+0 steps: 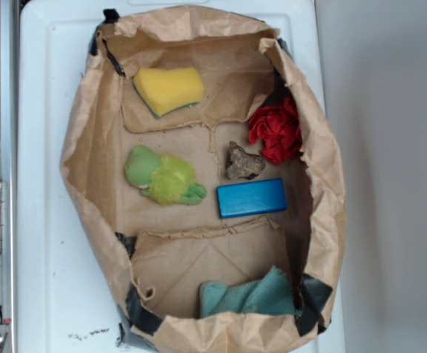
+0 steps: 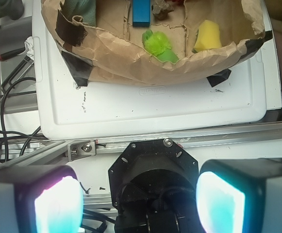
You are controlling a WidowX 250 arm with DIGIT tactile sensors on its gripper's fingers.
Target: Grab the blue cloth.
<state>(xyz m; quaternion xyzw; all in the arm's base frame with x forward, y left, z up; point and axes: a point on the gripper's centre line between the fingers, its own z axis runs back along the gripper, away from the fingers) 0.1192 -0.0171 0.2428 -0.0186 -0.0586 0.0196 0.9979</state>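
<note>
Glowing pale teal at the bottom of the wrist view, the two fingers of the gripper stand wide apart with nothing between them and nothing touching them; it is spread open and empty, parked over the metal rail well outside the paper bag. From there the white tray lies between the gripper and the bag's rim. Inside the bag, the blue cloth sits crumpled in one end corner, pressed against the bag wall and the black tape; in the wrist view it shows only as a teal scrap at the top left. Well apart from it lie the blue block, a small rock, the red cloth, a green plush toy and a yellow sponge. Doing this well, I judge, means clearing the bag's rim first, then descending with the jaws wide onto a raised fold towards the bag's middle, so the paper wall is not pinched along with the fabric.
</note>
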